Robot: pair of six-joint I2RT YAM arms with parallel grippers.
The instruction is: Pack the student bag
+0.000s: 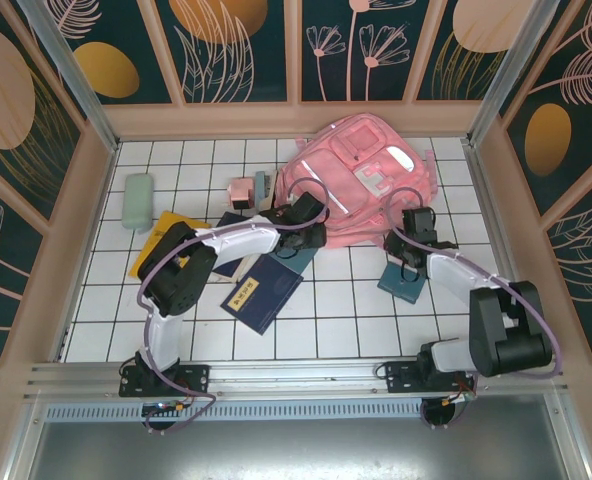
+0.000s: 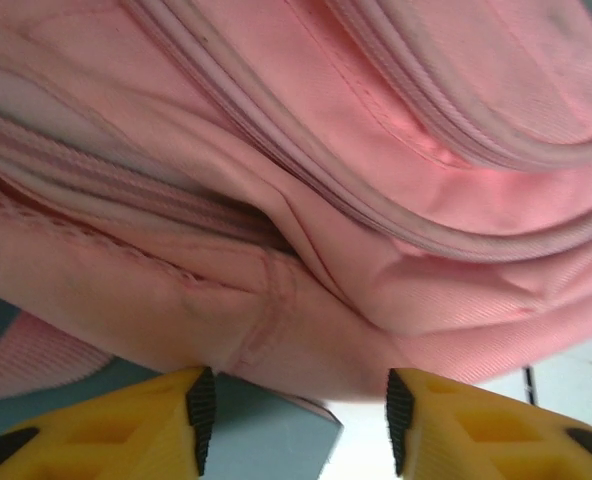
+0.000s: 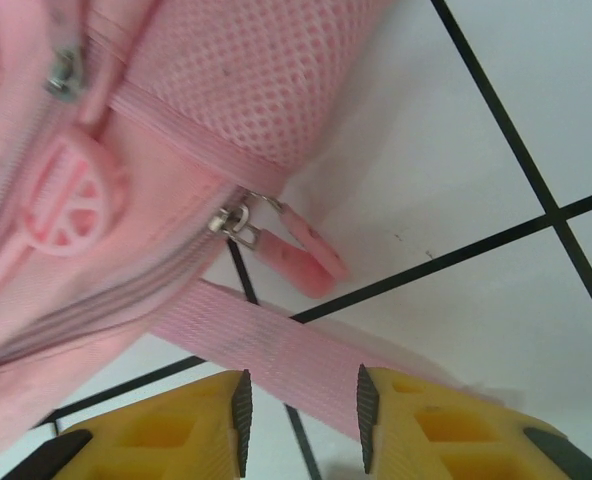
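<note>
Your student bag lay flat, front side up, just ahead of both grippers. Its long way ran away from the arms toward the far wall, leaning a little to the right.

Your left gripper sat at the bag's near left corner. A fat fold of pink cloth was right in front of its tips. Its jaws stood about half apart and pinched nothing that I could see.

Your right gripper sat at the bag's near right side. Its jaws were narrower. A pink strap ran across under the gap, and it did not look squeezed. A zip pull hung just past those tips. Both arms were about equally near.

The zips I could see looked shut, so I think the bag needed opening first. What was inside stayed hidden.

Behind the grippers, a dark blue book lay by the left arm and a teal book by the right arm. A yellow book and a pale green case lay farther left. All were outside the bag.
</note>
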